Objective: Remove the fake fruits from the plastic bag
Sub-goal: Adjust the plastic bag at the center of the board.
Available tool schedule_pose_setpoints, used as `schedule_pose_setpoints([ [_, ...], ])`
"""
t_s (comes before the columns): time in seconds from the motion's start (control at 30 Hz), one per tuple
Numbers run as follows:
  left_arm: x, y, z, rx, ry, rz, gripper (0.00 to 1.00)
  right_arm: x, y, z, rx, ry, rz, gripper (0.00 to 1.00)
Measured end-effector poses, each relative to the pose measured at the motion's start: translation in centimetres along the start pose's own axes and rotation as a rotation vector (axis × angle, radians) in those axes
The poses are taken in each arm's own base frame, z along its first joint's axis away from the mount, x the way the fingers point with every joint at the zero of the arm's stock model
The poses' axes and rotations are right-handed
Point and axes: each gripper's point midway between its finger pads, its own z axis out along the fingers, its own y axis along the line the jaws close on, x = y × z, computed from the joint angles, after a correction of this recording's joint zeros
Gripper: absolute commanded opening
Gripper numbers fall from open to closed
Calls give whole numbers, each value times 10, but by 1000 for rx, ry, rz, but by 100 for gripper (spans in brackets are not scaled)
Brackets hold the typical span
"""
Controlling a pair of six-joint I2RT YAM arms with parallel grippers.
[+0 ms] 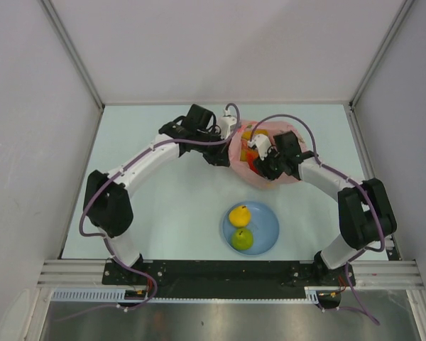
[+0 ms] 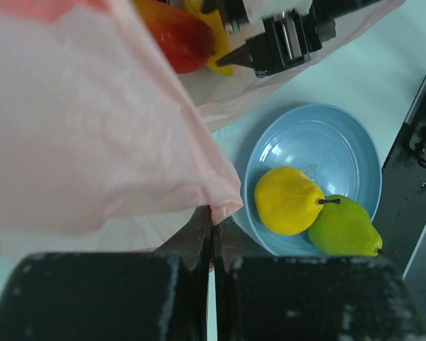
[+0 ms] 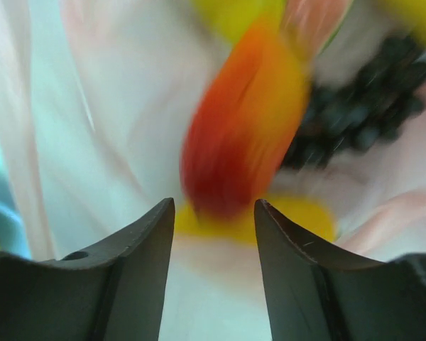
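The pink plastic bag (image 1: 266,174) lies behind the plate and fills the upper left of the left wrist view (image 2: 92,135). My left gripper (image 2: 213,222) is shut on the bag's edge, at its left side in the top view (image 1: 226,155). My right gripper (image 3: 213,207) is open, reaching into the bag's mouth (image 1: 259,158). Just ahead of its fingertips lies a blurred red-orange fruit (image 3: 245,121), with a yellow fruit (image 3: 302,217) under it and a dark grape bunch (image 3: 362,106) to the right. The red-orange fruit (image 2: 177,35) also shows in the left wrist view.
A round blue plate (image 1: 270,217) sits in front of the bag, holding a yellow pear (image 1: 240,215) and a green pear (image 1: 243,239). The left wrist view shows the plate (image 2: 355,153) and both pears (image 2: 287,200) (image 2: 344,227). White walls enclose the table.
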Motion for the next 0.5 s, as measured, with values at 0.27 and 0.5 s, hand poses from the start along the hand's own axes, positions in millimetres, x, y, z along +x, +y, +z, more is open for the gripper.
schedule_pose_setpoints([
  [0.27,8,-2,-6,-11,6,8,0,52,12,-39,-3,105,-70,49],
  [0.5,9,-1,-5,-12,8,13,0,50,-1,-48,10,80,-156,52],
])
